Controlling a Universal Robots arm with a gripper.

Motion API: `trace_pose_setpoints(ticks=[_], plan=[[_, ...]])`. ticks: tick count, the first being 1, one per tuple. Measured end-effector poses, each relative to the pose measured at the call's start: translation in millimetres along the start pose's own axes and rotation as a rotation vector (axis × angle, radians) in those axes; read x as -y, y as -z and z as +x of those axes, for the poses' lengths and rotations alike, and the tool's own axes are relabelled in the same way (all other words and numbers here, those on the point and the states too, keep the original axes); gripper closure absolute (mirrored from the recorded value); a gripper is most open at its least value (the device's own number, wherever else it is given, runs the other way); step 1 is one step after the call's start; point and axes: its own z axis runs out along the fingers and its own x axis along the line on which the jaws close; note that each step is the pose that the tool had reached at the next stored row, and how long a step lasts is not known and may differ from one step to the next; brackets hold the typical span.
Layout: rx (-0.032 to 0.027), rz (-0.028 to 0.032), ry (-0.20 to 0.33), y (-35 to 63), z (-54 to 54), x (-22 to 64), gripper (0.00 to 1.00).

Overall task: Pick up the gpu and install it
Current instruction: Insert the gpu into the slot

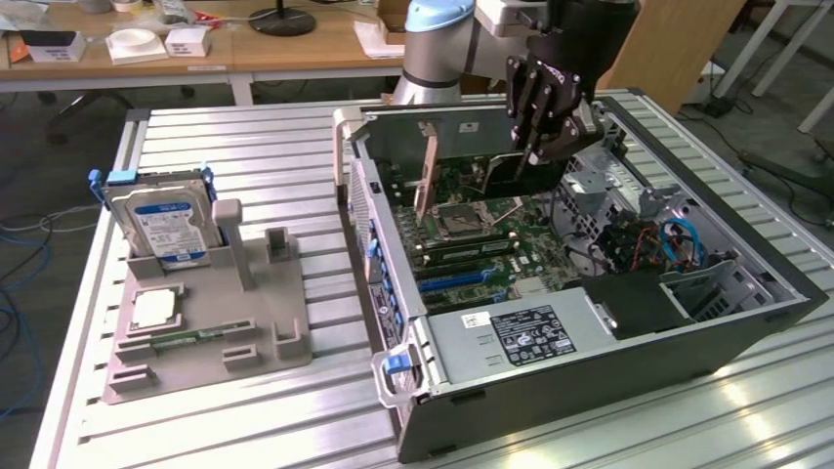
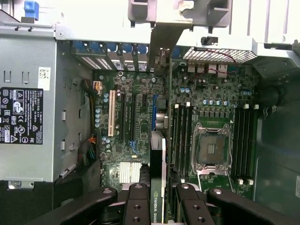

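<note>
The gpu [image 2: 158,168] hangs edge-on between my gripper's [image 2: 159,193] black fingers [image 2: 137,201], its silver end bracket [image 2: 164,47] pointing toward the rear wall of the open computer case [image 1: 729,327]. In the exterior view the gripper [image 1: 548,147] is above the open case, shut on the gpu [image 1: 479,176], which is held upright well above the motherboard [image 1: 515,249]. The card lines up along the expansion slots [image 2: 154,110] beside the CPU socket [image 2: 209,149]. Its lower edge touches no slot.
The power supply [image 1: 515,337] fills the case's near corner, and drive cages with cables [image 1: 671,244] are at the exterior view's right. On the exterior view's left, a grey fixture [image 1: 261,322] carries a silver hard drive [image 1: 159,227], a CPU [image 1: 154,308] and a memory strip [image 1: 195,338].
</note>
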Motion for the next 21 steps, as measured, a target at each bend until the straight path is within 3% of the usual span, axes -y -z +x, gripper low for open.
trace_pose_setpoints(ticks=[1,2,21], plan=[[-0.0002,-0.0001,0.000,-11.2,0.4,0.2,0.74],[-0.0002,-0.0002,0.000,-15.0,0.5,0.4,0.74],[0.0024,-0.0001,0.000,-33.4,1.0,0.7,0.74]])
